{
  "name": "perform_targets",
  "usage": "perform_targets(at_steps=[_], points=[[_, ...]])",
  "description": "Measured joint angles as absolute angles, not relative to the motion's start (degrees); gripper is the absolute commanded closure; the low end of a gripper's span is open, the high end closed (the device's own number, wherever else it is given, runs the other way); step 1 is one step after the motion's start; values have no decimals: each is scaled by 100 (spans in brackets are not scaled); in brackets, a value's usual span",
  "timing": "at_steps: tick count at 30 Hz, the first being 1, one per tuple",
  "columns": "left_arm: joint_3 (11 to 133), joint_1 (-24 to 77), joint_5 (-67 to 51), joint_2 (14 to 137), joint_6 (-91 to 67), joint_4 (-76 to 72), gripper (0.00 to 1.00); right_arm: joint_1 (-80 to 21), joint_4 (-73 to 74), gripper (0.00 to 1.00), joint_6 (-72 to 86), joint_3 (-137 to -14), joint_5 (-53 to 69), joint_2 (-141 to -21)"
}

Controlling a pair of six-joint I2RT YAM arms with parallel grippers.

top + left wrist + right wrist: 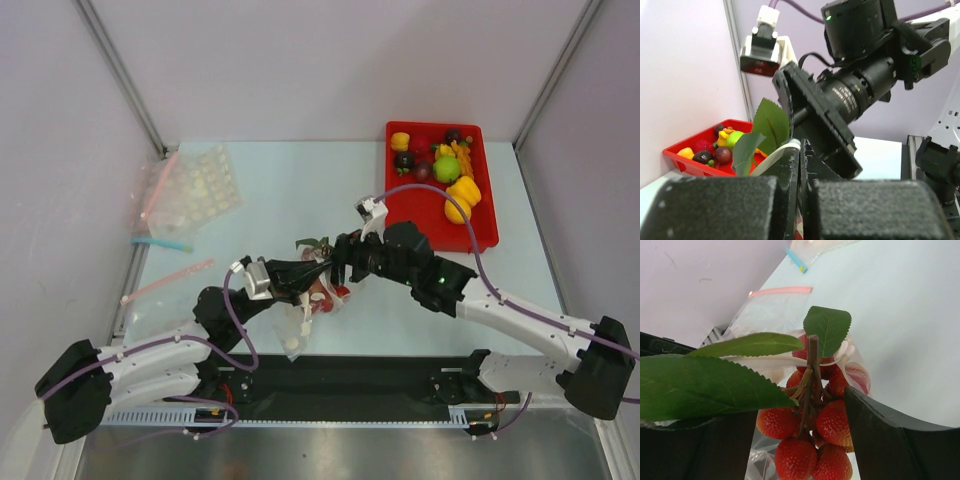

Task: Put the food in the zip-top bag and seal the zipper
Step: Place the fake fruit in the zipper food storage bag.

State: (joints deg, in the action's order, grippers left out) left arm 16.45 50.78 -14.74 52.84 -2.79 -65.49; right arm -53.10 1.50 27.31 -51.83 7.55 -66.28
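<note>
Bumpy red berries (832, 422) (leaves (715, 385) matt), crinkly clear plastic bag (761, 455), glossy tray (480, 235).

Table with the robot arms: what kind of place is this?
Probably a robot test booth, not a kitchen: left arm and right arm bolted to the table, plain walls close around, toy food in a red tray.

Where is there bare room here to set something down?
Bare table lies at the back between the dimpled sheet and the red tray, and between that tray and the right arm. Crowded: the middle, where left claw and right claw meet at the zip-top bag and berries; loose bags line the left.
</note>
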Motion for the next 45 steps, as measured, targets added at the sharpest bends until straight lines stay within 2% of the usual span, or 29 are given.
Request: perform_targets(at_steps=[3,8,18,22,28,32,38,45], points=[[1588,5078,-1525,5282,-261,-6552,100,-5301,150,20,2709,-5065,626,-6425],[1564,5078,-1531,5282,-248,-6539,100,-5227,148,21,2692,-4912,486,-6069],[1376,5028,-1190,5203,-141,-6510,100,-4869,255,37,2709,-4851,469,-5529],[1323,5022,-1092,5116,-141,-6504,100,-4534,373,38,2764,-4849,521,-5535],[1284,5022,-1063,4912,-141,-6506,100,-3780,427,38,2965,-4790,978,-5837],[1284,5022,-1066,4842,-143,-6508,100,-3422,414,45,3063,-4685,1474,-6180],[1282,5022,-1061,4781,-143,-6504,100,-3341,311,50,3127,-4685,2222,-6849],[1267,5022,-1061,4707,-143,-6504,100,-3420,95,50,3146,-4685,2790,-7323]])
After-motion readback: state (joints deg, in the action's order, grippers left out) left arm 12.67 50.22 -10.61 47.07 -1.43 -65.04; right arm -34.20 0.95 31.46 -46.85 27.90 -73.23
